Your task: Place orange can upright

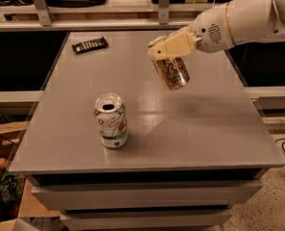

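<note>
My gripper (165, 52) reaches in from the upper right and is shut on the orange can (172, 71). The can is tan-orange with dark swirl markings. It hangs nearly upright, slightly tilted, in the air above the grey table (195, 129), right of the table's middle. Its top end is hidden between my cream fingers (174, 44). Its bottom end is clear of the surface.
A white-and-green can (111, 120) stands upright, opened, at the front left of the table. A dark flat packet (89, 44) lies at the back left. Shelving runs behind the table. A cardboard box (3, 143) sits on the floor to the left.
</note>
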